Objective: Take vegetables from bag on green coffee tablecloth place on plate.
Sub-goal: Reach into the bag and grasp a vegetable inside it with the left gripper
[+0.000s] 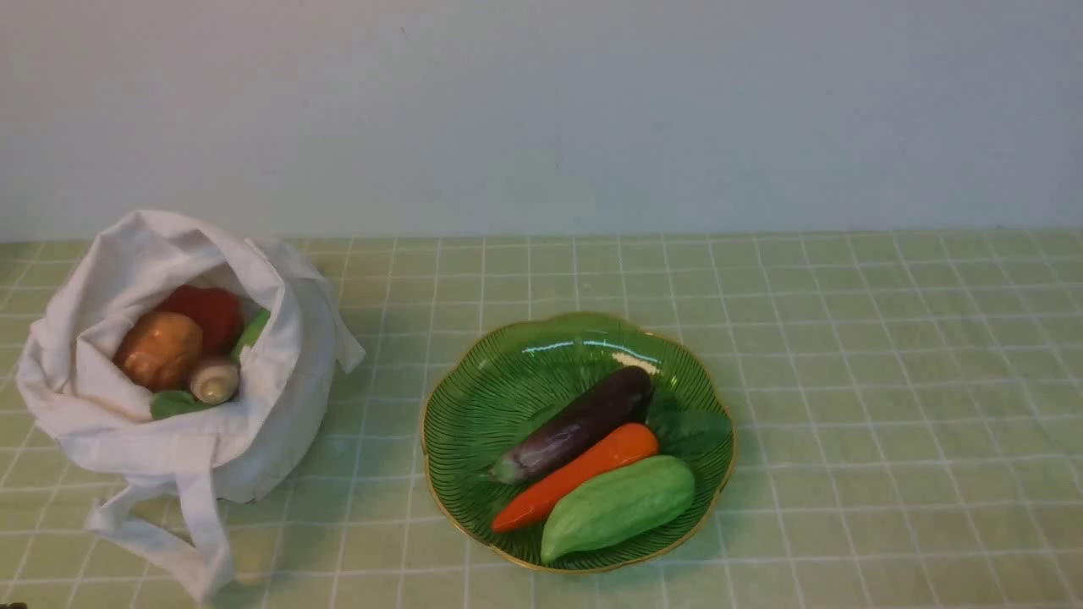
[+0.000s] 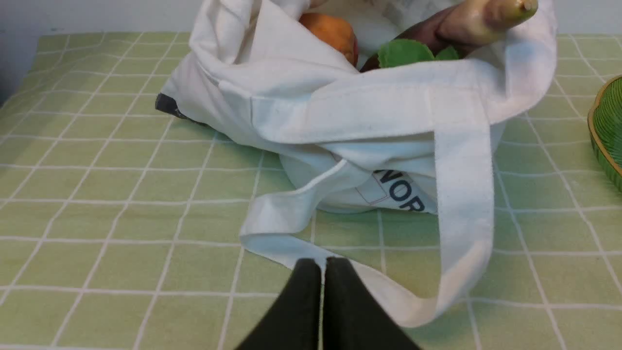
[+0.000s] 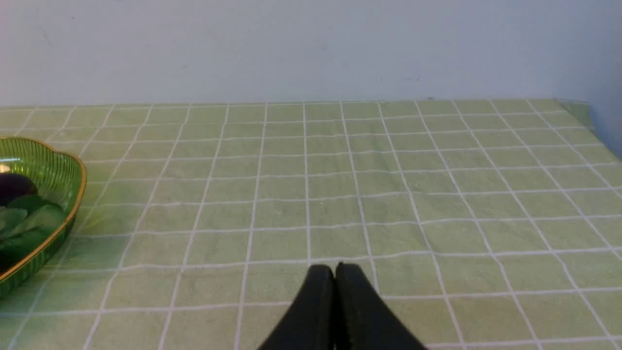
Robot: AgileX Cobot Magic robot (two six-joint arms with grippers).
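The white cloth bag (image 1: 169, 440) stands open at the left on the pale green checked tablecloth (image 1: 846, 381). Inside are vegetables: a beige-grey stem end (image 1: 213, 379) of a dark purple eggplant (image 2: 423, 34), an orange-brown piece (image 1: 159, 348), a red piece (image 1: 207, 311) and green leaves (image 1: 173, 404). The dark green gold-rimmed plate (image 1: 491, 389) sits at the centre. My left gripper (image 2: 323, 262) is shut and empty, low over the cloth by the bag's strap (image 2: 461, 204). My right gripper (image 3: 335, 267) is shut and empty over bare cloth right of the plate (image 3: 58, 165). Neither gripper shows in the front view.
On the plate lie a purple eggplant with a green stem end (image 1: 579, 427), an orange carrot (image 1: 584, 472), a pale green gourd (image 1: 618, 506) and a green leaf (image 1: 689, 427). A pale wall (image 1: 541, 110) backs the table. The bag's strap loops onto the cloth in front (image 1: 169, 541).
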